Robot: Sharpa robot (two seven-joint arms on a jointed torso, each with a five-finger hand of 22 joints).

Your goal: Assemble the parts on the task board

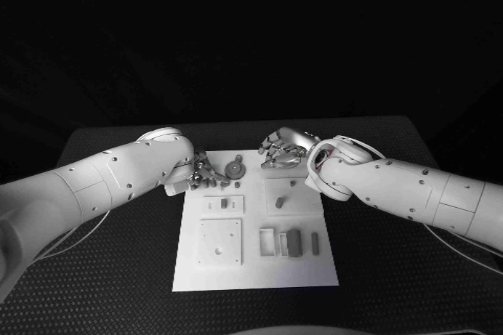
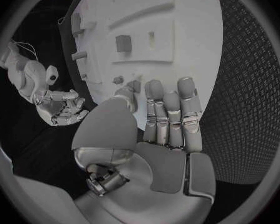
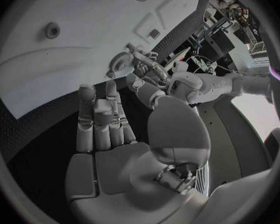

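place: robotics lab or test cell | evidence: matte black textured surface (image 1: 126, 291) under dark surroundings | flat white rectangular task board (image 1: 256, 273) with recessed fixtures, laid out as a bench test | metal frames and cabled equipment (image 3: 230, 32) at the room's edge

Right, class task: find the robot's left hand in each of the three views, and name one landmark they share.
Head view: left hand at the task board's far left corner.
Left wrist view: left hand over the task board edge.
Right wrist view: left hand beyond the right hand.
Shared landmark: task board.
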